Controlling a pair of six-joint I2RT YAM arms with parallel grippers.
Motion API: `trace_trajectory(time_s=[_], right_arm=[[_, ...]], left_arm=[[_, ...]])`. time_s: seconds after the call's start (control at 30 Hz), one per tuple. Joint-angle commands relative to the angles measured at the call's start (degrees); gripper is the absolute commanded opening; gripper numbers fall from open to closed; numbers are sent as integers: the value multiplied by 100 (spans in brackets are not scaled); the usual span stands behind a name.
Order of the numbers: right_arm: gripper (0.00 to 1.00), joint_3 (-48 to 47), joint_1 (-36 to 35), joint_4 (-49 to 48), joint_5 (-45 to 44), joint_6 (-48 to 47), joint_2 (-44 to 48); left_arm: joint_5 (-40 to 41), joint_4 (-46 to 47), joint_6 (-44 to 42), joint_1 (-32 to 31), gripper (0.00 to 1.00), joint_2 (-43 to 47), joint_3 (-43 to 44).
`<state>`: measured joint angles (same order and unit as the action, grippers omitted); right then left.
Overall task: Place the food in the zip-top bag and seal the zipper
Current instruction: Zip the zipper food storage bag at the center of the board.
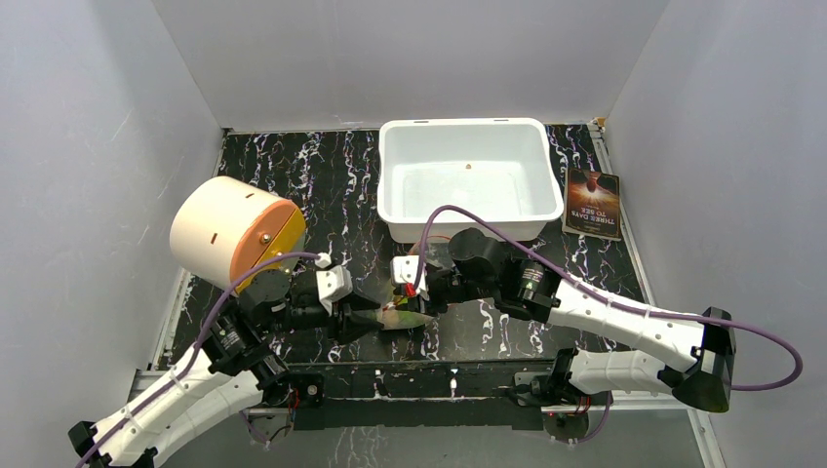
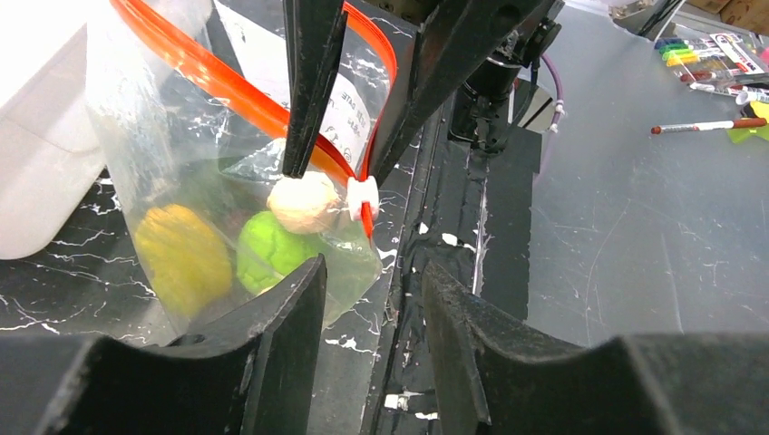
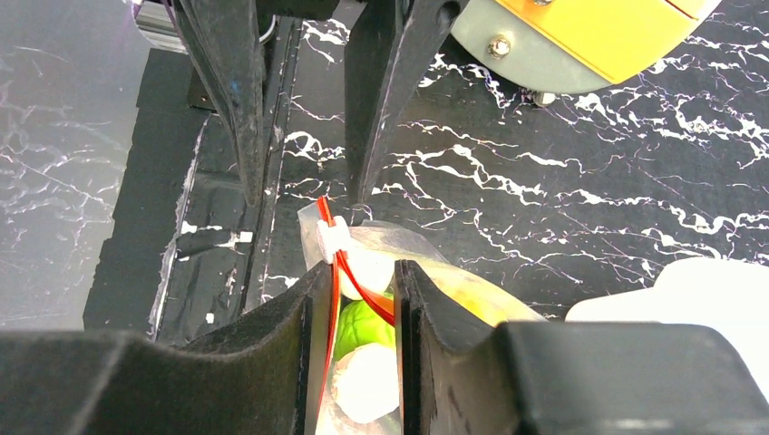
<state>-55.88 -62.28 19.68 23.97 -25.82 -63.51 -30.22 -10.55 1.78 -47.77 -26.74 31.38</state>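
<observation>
One black marbled desk (image 1: 332, 175) carries the white tub (image 1: 458, 123); up in the air, just in front of it, is the zip-top bag (image 2: 154, 154). Left gripper (image 2: 374, 272) is spread and empty at the bag's corner. Right gripper (image 3: 363, 267) is narrow, straddling the mouth — cannot tell if it clamps. Inside: yellow, green and cream lumps of food. The zipper (image 2: 209, 77) gapes beyond the white slider (image 2: 362, 195). Sealing likely in hand — anchor the corner, draw the slider straight along the strip, keep the bag up.
</observation>
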Motion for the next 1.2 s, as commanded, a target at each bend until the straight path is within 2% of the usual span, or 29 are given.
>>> trace_trajectory(time_s=[0.0, 0.23, 0.3, 0.37, 0.47, 0.8, 1.1, 1.17], right_arm=[[28, -118, -45, -439, 96, 61, 64], [28, -32, -47, -510, 145, 152, 71], [29, -37, -47, -524, 169, 178, 69], [29, -43, -47, -566, 192, 219, 67], [29, -70, -47, -637, 274, 305, 9], [35, -115, -133, -785, 294, 377, -213], [30, -84, -160, -1067, 126, 515, -231], [23, -76, -170, -1080, 121, 509, -229]], left_arm=[[-305, 291, -214, -4, 42, -159, -61], [-84, 867, -282, -4, 37, -340, -220], [-81, 1032, -323, 6, 27, -332, -296], [-80, 1092, -367, 9, 12, -317, -308], [-58, 1058, -413, 1, 0, -269, -309], [-4, 865, -429, -1, 0, -146, -251], [12, 885, -457, -4, 0, -97, -343], [48, 916, -470, -2, 0, -81, -336]])
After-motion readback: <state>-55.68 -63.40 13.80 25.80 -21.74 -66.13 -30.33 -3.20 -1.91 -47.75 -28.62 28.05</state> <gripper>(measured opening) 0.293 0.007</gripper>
